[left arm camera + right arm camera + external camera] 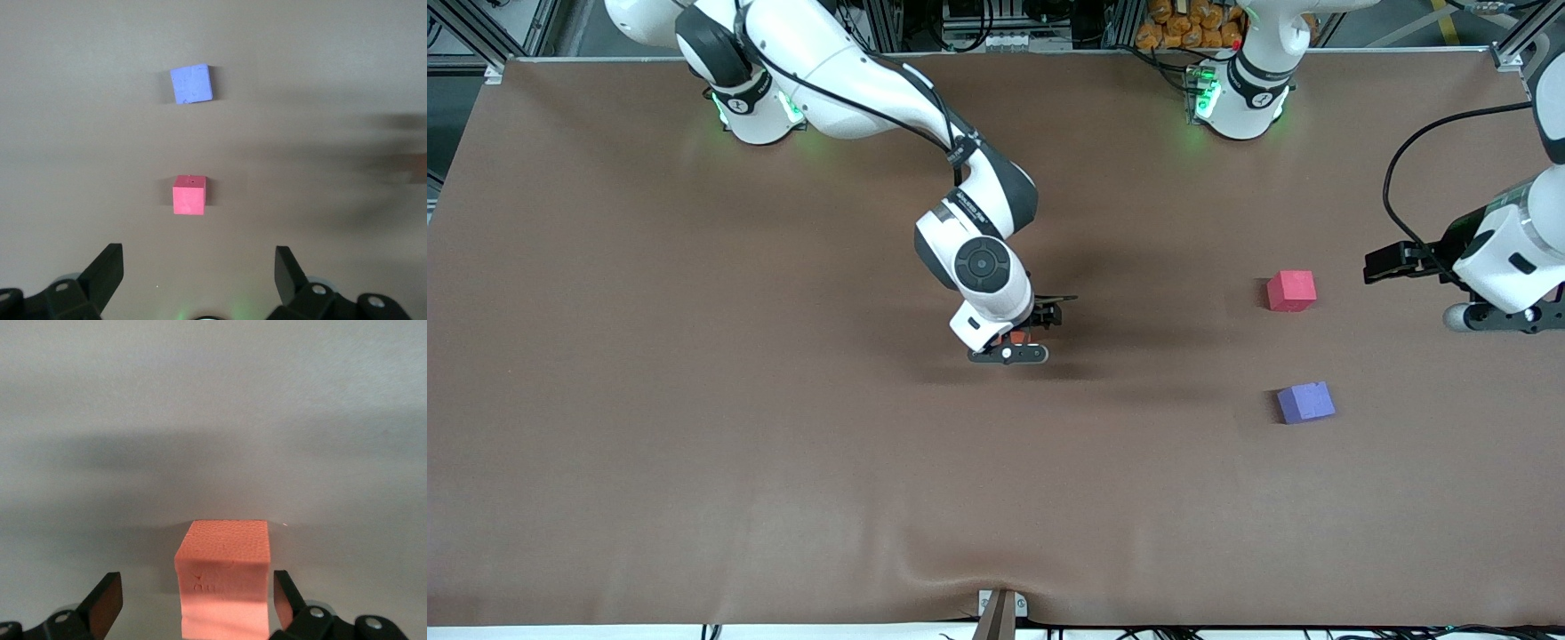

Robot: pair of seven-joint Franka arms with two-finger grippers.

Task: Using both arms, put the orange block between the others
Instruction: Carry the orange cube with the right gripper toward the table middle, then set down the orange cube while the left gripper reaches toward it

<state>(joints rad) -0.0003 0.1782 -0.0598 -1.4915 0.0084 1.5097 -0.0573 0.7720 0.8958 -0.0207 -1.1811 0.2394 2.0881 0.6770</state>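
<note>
The orange block (223,580) rests on the brown table near its middle, between the open fingers of my right gripper (195,587). One finger stands close beside the block; the other is well clear of it. In the front view the right gripper (1014,345) hides all but a sliver of the orange block (1019,338). The pinkish-red block (1291,291) and the purple-blue block (1305,402) lie toward the left arm's end, the purple-blue one nearer the front camera. My left gripper (1516,318) hangs open and empty beside the pinkish-red block (189,196), with the purple-blue block (193,84) also in its wrist view.
A brown cloth (694,400) covers the whole table, with a wrinkle and a clamp (1000,613) at its front edge. A black cable (1414,151) loops above the table by the left arm's wrist.
</note>
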